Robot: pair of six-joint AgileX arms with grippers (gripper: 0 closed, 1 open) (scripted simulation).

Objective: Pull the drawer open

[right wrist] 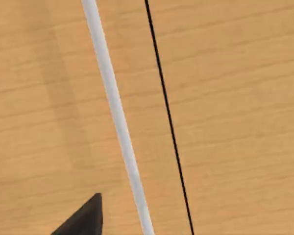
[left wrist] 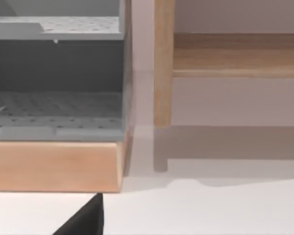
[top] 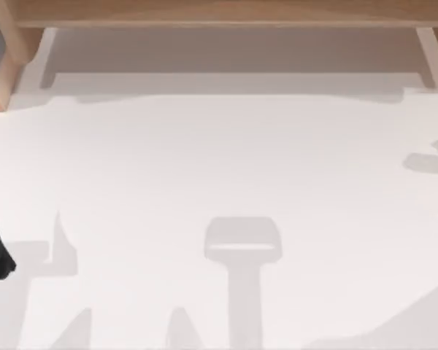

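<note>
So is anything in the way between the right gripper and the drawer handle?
Nothing visible is. In the right wrist view, the pale bar handle runs across the wooden drawer front right ahead, and a dark finger sits beside it with nothing between them.

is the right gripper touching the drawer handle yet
Cannot tell. The right wrist view shows the silver handle bar across the wooden drawer front, with one dark finger tip near it and a gap between the two, but whether the rest of the gripper touches the bar does not show plainly.

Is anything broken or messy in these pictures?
No, nothing looks broken, spilled or crooked. The right wrist view sits close to a wooden panel with a straight silver handle bar, and the white table looks tidy.
</note>
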